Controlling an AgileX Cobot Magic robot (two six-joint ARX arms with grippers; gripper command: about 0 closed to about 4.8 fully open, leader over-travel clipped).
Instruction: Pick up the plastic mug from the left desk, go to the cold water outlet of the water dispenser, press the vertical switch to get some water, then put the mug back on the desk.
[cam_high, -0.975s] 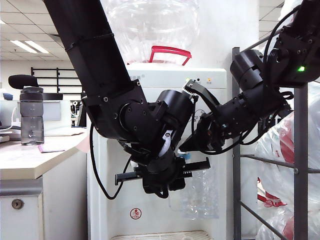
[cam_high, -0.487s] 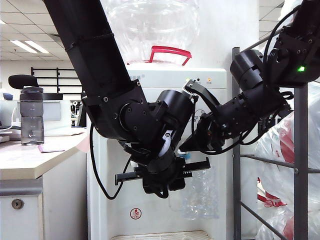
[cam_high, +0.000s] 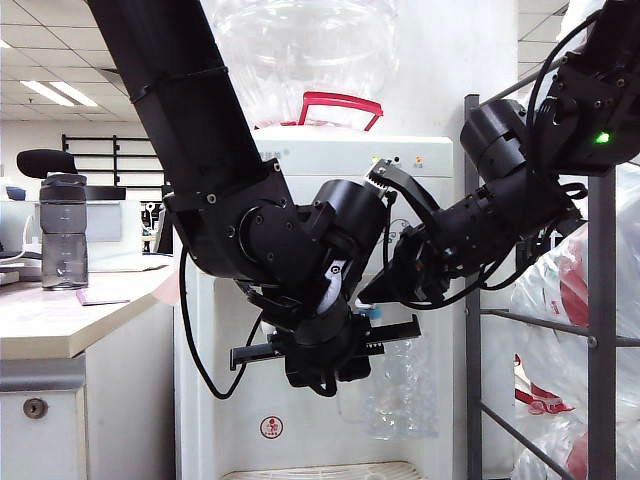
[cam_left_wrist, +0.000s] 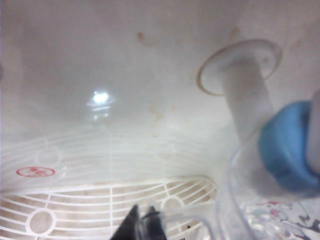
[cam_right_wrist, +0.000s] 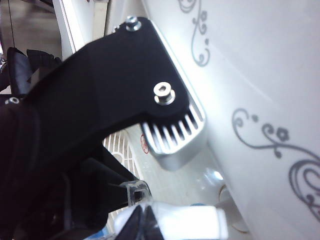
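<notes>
In the exterior view my left gripper (cam_high: 345, 365) hangs in front of the white water dispenser (cam_high: 330, 160). It holds the clear plastic mug (cam_high: 400, 388) under the taps. The left wrist view has that gripper (cam_left_wrist: 142, 226) shut on the mug's thin clear handle, with the mug (cam_left_wrist: 260, 205) right below the blue-banded cold water outlet (cam_left_wrist: 287, 145). My right gripper (cam_high: 378, 295) reaches in from the right above the mug. Seen from its own wrist, the right gripper (cam_right_wrist: 143, 225) is shut and its tips rest against the white vertical switch (cam_right_wrist: 185, 223).
The left desk (cam_high: 60, 320) carries a tall clear bottle with a black lid (cam_high: 63, 232). A big clear jug (cam_high: 300, 50) sits on top of the dispenser. A grey metal rack (cam_high: 600, 330) with bagged jugs stands to the right. A white grid drip tray (cam_left_wrist: 100, 205) lies under the mug.
</notes>
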